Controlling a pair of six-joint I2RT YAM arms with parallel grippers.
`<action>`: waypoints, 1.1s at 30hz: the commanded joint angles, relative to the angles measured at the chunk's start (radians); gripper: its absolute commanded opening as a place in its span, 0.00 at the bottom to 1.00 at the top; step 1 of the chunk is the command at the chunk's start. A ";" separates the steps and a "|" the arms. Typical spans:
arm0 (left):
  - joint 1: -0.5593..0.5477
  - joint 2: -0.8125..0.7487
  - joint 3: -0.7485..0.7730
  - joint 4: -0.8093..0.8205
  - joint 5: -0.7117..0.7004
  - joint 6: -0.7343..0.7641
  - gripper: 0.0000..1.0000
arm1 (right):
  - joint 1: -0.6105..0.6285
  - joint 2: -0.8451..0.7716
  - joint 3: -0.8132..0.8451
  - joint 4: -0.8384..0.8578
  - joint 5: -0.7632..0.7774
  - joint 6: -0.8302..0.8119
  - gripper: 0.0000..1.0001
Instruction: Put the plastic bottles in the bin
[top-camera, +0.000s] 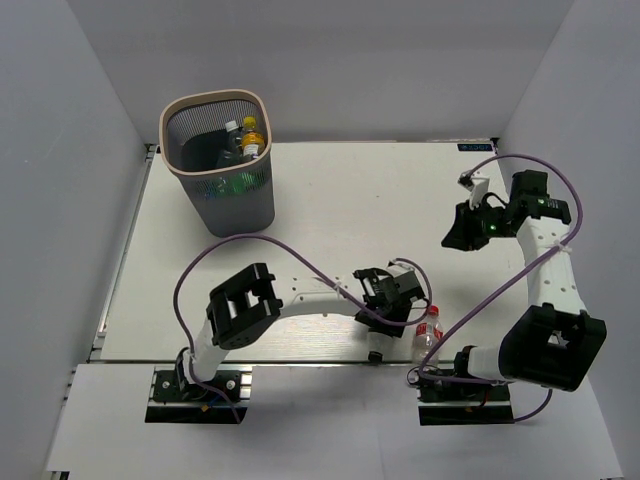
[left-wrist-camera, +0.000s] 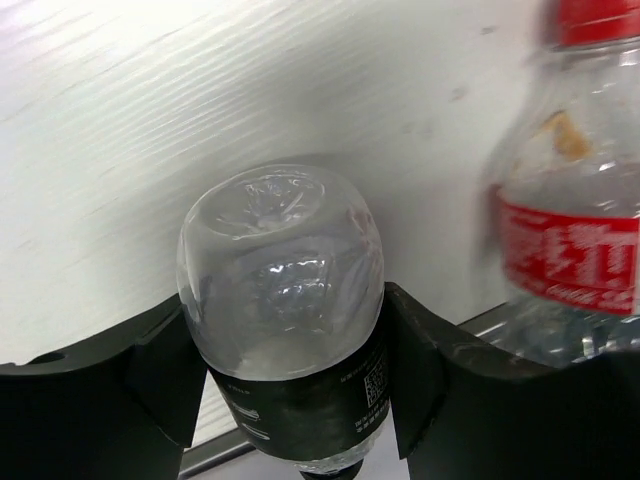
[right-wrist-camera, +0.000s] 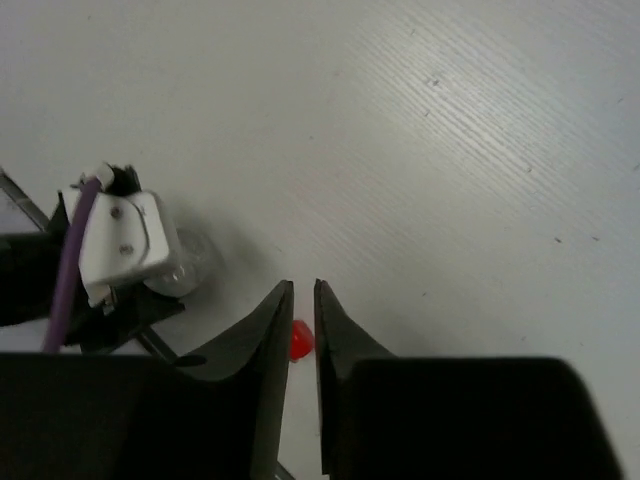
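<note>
My left gripper (top-camera: 385, 298) is shut on a clear bottle with a black label (left-wrist-camera: 280, 270), its ribbed base pointing toward the wrist camera, low over the table's near edge. A clear bottle with a red cap and red-white label (top-camera: 428, 333) stands just right of it, and shows in the left wrist view (left-wrist-camera: 570, 230). The dark grey bin (top-camera: 238, 205) stands at the far left, with an orange-capped bottle (top-camera: 250, 126) and a white-capped bottle (top-camera: 232, 128) inside. My right gripper (top-camera: 466, 232) is shut and empty above the table's right side (right-wrist-camera: 302, 288).
The red cap (right-wrist-camera: 300, 340) shows below the right gripper's tips. White walls enclose the table on three sides. Purple cables loop over both arms. The table's near edge (top-camera: 300, 360) runs just below the left gripper.
</note>
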 joint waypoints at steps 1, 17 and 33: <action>0.025 -0.156 -0.061 -0.060 -0.107 -0.036 0.40 | -0.021 0.024 0.016 -0.149 -0.100 -0.198 0.18; 0.307 -0.507 0.317 -0.182 -0.539 0.247 0.38 | -0.007 -0.078 -0.242 -0.359 -0.140 -1.202 0.70; 0.752 -0.441 0.511 -0.078 -0.612 0.318 0.45 | 0.078 -0.120 -0.348 -0.356 -0.120 -1.266 0.70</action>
